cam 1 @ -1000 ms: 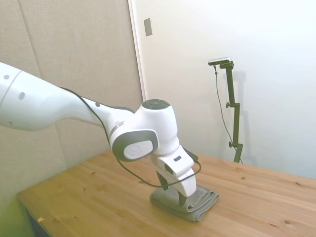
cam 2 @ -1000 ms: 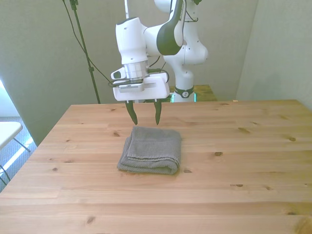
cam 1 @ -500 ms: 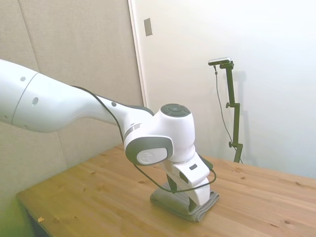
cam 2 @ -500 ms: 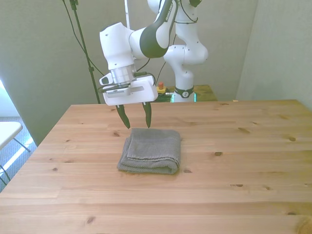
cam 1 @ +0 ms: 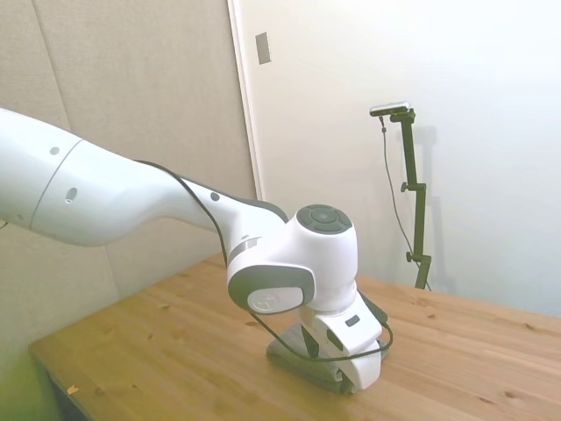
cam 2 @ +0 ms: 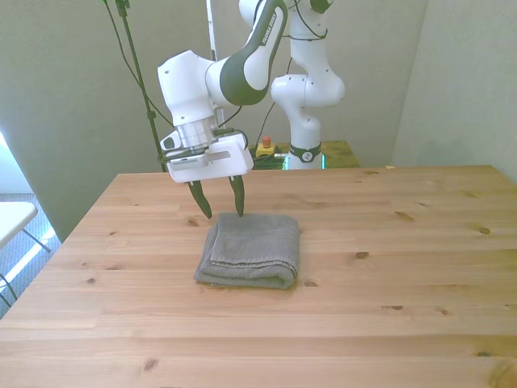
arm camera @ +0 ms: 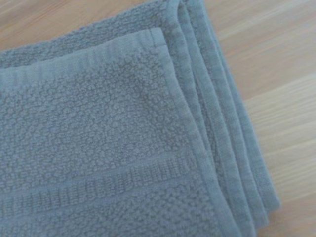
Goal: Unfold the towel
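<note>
Pale walls back a wooden worktop (cam 2: 388, 267) where the towel (cam 2: 250, 250) lies folded in several layers near the middle. Poised at its far corner on the front view's left, the end effector (cam 2: 218, 208) has its fingers apart and pointing down, probably to pinch the stacked hems there and peel the top layer open.

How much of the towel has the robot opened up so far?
None yet. The towel lies folded in a thick stack on the table; the wrist view shows several layered edges. In hand: the gripper is open, its tips at the towel's far corner on the front view's left, holding nothing. Left to do: grab a corner layer and spread the towel flat.
</note>
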Robot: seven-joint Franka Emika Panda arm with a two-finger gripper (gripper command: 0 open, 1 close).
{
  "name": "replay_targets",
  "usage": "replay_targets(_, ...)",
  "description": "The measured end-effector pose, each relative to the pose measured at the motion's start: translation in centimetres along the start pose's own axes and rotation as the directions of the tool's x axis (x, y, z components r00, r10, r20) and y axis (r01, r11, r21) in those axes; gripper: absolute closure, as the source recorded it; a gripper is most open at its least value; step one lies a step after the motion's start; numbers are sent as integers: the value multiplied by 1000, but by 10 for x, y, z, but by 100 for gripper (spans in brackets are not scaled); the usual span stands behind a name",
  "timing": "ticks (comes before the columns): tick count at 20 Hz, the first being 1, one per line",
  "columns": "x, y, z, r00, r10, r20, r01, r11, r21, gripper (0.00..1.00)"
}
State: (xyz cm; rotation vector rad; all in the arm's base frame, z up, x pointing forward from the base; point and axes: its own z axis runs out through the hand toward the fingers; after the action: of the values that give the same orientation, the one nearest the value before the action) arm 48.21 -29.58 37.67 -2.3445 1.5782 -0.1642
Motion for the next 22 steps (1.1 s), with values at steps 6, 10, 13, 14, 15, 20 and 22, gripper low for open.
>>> replay_targets(6,-3,-3,4,1000,-26,6,26,1000,9,100)
replay_targets(10,-3,-4,5,999,-33,7,33,999,9,100)
replay_targets(13,-3,-5,4,999,-37,6,37,999,10,100)
replay_targets(14,-3,-5,4,999,-38,5,38,999,11,100)
replay_targets(15,-3,-5,4,999,-39,4,39,999,11,100)
replay_targets(20,-3,-6,1,999,-41,-5,41,999,16,100)
replay_targets(22,-3,-6,1,999,-41,-6,42,999,16,100)
